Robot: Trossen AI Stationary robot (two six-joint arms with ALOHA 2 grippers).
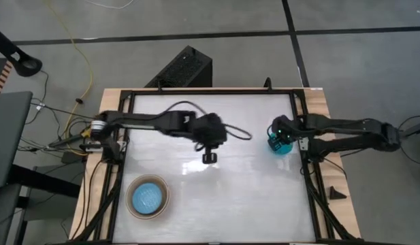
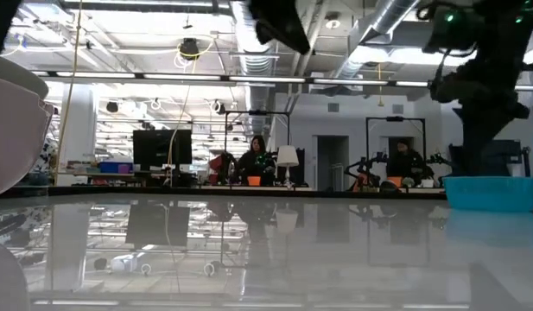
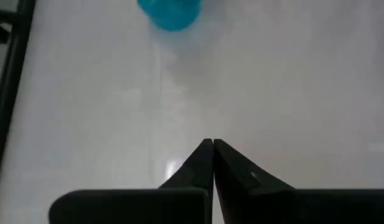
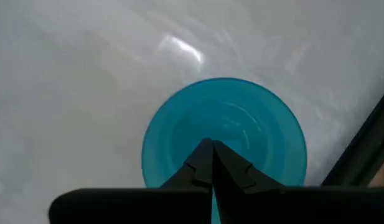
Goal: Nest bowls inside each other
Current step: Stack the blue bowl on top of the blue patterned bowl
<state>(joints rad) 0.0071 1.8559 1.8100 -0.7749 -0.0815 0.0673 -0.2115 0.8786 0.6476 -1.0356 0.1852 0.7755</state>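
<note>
The smallest teal bowl stands upright on its base near the table's right edge, and it also shows in the low view. My right gripper hangs shut over the teal bowl's hollow, holding nothing. A grey-beige bowl with a light blue bowl nested in it sits at the near left. My left gripper hangs shut above the table's middle, pointing slantwise down toward the teal bowl, and its fingers are empty. No other bowls can be seen.
The table is glossy white with a dark frame along its sides. A pale, blurred bowl wall fills the low view's left edge. Bare tabletop lies between the nested bowls and the teal bowl. People sit far off in the room behind.
</note>
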